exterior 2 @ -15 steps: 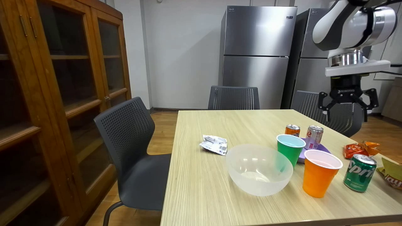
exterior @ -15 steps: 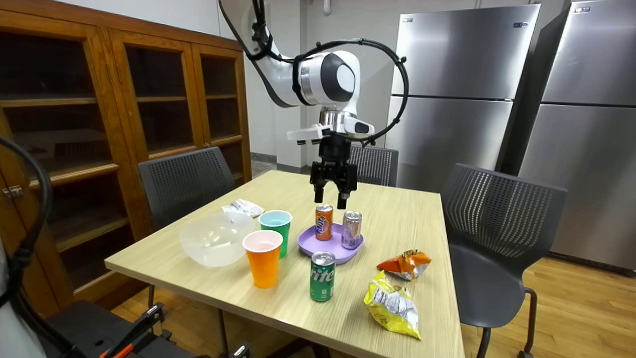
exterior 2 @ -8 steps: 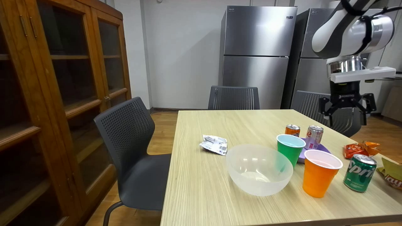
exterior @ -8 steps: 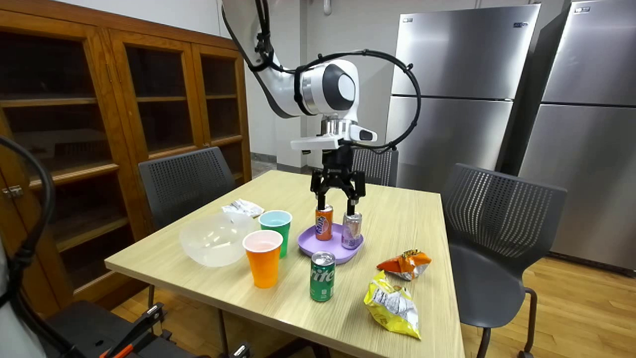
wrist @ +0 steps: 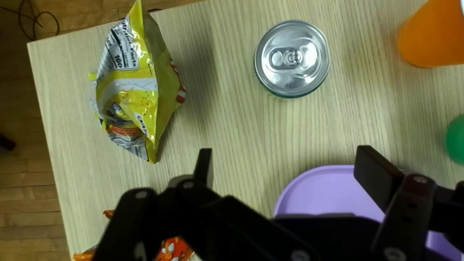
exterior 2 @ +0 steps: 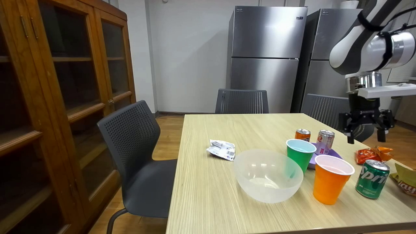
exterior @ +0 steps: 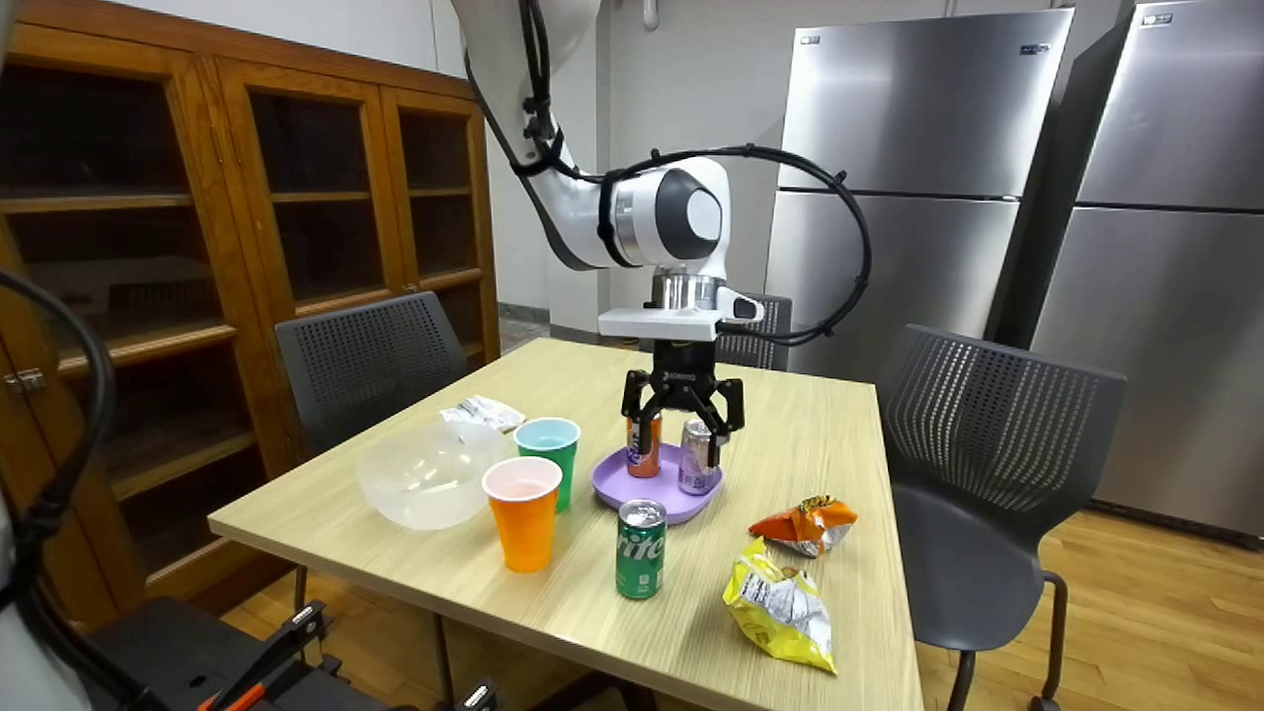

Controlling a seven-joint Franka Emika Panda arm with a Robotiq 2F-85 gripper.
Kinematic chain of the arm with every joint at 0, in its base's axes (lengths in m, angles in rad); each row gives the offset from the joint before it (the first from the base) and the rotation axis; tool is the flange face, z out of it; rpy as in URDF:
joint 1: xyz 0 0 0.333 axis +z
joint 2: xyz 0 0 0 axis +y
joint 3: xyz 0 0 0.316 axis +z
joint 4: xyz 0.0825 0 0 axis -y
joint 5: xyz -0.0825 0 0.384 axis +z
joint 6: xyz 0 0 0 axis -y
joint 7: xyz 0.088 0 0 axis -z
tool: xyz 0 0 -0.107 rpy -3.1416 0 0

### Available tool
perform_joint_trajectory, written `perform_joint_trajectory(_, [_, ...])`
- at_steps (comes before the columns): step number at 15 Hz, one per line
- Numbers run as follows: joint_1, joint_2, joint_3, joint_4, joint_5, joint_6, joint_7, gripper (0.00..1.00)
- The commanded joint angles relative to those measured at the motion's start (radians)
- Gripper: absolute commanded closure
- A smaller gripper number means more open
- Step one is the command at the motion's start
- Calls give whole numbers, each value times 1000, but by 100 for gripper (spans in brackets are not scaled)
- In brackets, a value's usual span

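Fingers (wrist: 377, 174): we see them wide apart; table wood and a part of the plate show between the tips.
Gripper (exterior: 678, 456): it hangs over the table, and in the wrist view one fingertip covers a part of the rim of the purple plate (wrist: 326, 192).
On the plate: we find the Fanta can (exterior 2: 303, 135) and the silver-pink can (exterior 2: 324, 142), both upright.
Near the plate: the Sprite can (exterior: 641, 550) stands upright on the table.
Cups: the orange cup (exterior: 526, 528) and the green cup (exterior 2: 299, 154) stand upright, between the plate and the frosted bowl (exterior 2: 268, 175).
Bags: the yellow bag (wrist: 134, 90) and the orange bag (exterior: 805, 523) lie near a table edge; the white packet (exterior 2: 222, 149) lies near the bowl.
Surface: the table (exterior 2: 208, 188) is of pale wood, with fine straight grain.
Seats: we count three dark chairs (exterior: 997, 444) around it.
Room: in both exterior views we see a brown cabinet (exterior: 242, 247) with glass doors, two steel refrigerators (exterior 2: 265, 81), a pale wall (exterior 2: 191, 65) and a floor (exterior: 1145, 612) of wooden boards.
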Motion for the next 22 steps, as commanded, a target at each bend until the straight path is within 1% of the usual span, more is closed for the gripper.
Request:
perform_joint_trajectory(1, [-32,-28,26,-55,-15,38,-93,0])
perform_joint_trajectory(8, [-42,-58,35,-142,-24,59,-233,0])
perform_joint_trajectory(12, [-46,-58,37,-168,-32,52,-283,0])
perform_joint_trajectory(15, [-47,-56,36,-179,-43,49,-301,0])
perform_joint_trajectory(22, [-38,-42,43,-185,-73,41,-298,0])
